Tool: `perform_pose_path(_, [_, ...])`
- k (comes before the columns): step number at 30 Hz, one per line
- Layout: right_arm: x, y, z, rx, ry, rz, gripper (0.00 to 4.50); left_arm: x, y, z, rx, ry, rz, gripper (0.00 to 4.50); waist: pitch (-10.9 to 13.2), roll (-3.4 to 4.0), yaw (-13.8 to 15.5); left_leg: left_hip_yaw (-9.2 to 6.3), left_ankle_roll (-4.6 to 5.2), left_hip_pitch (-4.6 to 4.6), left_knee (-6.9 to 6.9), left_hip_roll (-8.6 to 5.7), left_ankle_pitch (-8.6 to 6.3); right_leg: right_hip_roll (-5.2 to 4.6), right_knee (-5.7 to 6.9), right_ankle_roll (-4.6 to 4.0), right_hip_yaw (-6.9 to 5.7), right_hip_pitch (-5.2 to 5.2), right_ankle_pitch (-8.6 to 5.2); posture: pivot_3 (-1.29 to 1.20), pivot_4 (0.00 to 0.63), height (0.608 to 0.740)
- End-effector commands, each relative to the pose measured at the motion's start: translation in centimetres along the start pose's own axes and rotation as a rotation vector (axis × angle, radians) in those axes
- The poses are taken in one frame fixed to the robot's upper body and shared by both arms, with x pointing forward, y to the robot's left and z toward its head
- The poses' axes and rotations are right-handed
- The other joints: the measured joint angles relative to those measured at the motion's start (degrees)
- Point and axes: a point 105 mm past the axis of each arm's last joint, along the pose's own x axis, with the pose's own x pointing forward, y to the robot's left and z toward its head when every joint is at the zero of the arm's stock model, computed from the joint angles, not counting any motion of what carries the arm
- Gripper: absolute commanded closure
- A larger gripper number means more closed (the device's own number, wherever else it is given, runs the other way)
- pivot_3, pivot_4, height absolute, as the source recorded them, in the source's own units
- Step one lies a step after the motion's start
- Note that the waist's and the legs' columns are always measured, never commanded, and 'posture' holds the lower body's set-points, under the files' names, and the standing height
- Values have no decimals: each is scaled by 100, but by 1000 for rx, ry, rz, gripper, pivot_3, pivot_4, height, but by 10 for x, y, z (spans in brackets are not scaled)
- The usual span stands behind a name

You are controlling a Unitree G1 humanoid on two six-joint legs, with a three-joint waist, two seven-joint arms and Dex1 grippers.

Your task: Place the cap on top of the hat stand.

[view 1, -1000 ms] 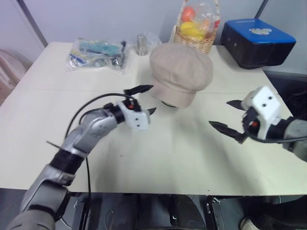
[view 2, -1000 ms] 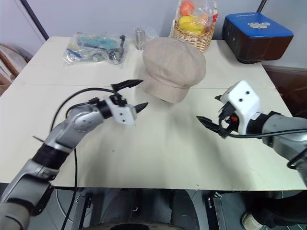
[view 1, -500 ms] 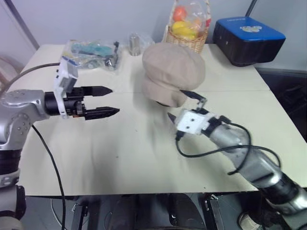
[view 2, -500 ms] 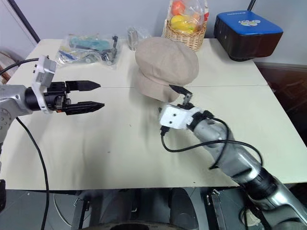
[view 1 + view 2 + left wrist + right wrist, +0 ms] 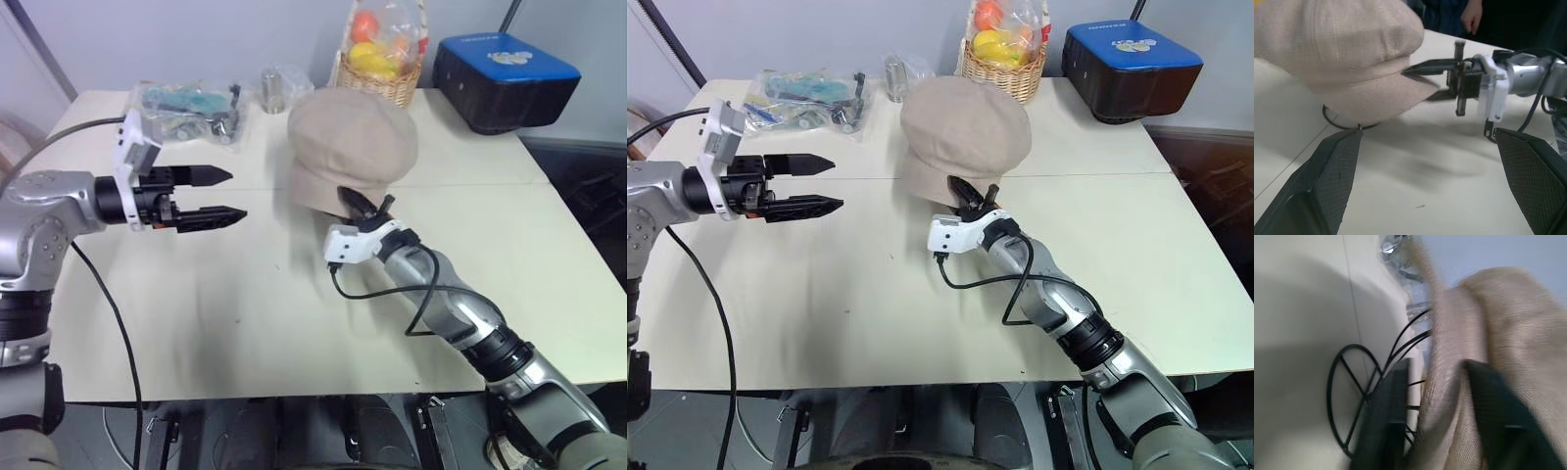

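Surface (image 5: 245, 323) in front and left of cap (image 5: 353, 147) is open; fruit basket (image 5: 384, 69), bagged items (image 5: 191, 106), blue-lidded box (image 5: 505, 78) crowd behind it.

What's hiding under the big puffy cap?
Under the cap sits the hat stand, made of thin black wire. Its round base ring and some curved wires peek out below the brim. The top of the stand is covered by the cap, so it cannot be seen.

Cream table (image 5: 245, 323): hat stand (image 5: 1352, 396), fruit basket (image 5: 384, 73), blue-topped box (image 5: 505, 78), plastic bag (image 5: 186, 101).
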Motion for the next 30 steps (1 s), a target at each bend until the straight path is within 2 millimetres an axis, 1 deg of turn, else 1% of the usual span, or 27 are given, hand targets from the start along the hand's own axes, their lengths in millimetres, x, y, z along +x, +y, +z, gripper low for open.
perform_pose_path(1, [-3,-23,1,5,-22,-75,4451,-2,0,12,49,-24,5,0,0,0,7,0,0,0,0,0,0,0,0,0,0,1,0,0,150,740])
perform_pose_path(4, [-7,-33,7,16,-107,-72,4451,-2,1,11,46,-27,4,0,0,0,7,0,0,0,1,0,0,-1,0,0,0,2,0,0,150,740])
perform_pose_path(5, [-9,-39,8,48,-149,-60,4451,-2,1,10,46,-29,5,0,0,0,5,0,0,0,1,0,0,-1,0,0,0,1,0,0,150,740])
perform_pose_path(6, [-11,-43,8,72,-178,-54,4451,-2,2,10,46,-29,6,0,0,0,5,0,0,0,1,0,0,-1,0,1,0,1,0,0,150,740])
perform_pose_path(8, [-16,-47,4,55,-241,-31,4451,-1,3,10,50,-31,8,0,0,0,1,1,0,0,0,0,0,-1,0,1,1,1,0,0,150,740])
perform_pose_path(10, [-22,-44,4,27,-314,3,4451,0,4,9,56,-33,10,0,0,0,-1,1,0,2,0,0,0,-1,0,1,1,2,1,0,150,740])
perform_pose_path(12, [-25,-40,-1,25,-337,18,4451,0,4,10,59,-37,11,0,0,0,-8,1,0,4,0,1,0,-1,0,1,1,3,0,0,150,740])
perform_pose_path(15, [-25,-29,-13,20,-318,53,4451,0,5,12,67,-42,11,0,0,0,-13,2,0,4,-1,1,0,-1,0,1,2,2,0,0,150,740])
perform_pose_path(21, [-18,-15,-13,88,-279,78,4451,1,6,16,77,-48,14,0,0,0,-10,2,0,6,-1,1,0,0,0,1,3,3,0,0,150,740])
perform_pose_path(22, [-16,-13,-16,104,-252,80,4154,2,6,16,79,-49,15,0,0,0,-9,2,0,6,-1,1,0,0,0,1,3,4,0,0,150,740])
perform_pose_path(24, [-15,-11,-20,99,-212,73,3407,3,7,17,82,-51,15,0,0,0,5,2,0,6,0,1,0,0,0,1,3,5,0,0,150,740])
perform_pose_path(27, [-17,-13,-22,80,-176,57,1900,5,8,19,79,-56,13,0,0,0,21,2,-1,6,1,-1,0,-1,0,1,3,6,1,0,150,740])
perform_pose_path(28, [-22,-14,-24,68,-163,57,1371,5,9,19,78,-57,11,0,0,0,27,2,-1,6,1,-1,0,-1,0,1,3,6,1,0,150,740])
perform_pose_path(30, [-32,-16,-28,56,-139,65,1371,5,10,19,76,-56,11,0,1,1,28,1,-1,6,1,-1,0,-1,0,1,3,6,1,0,150,740])
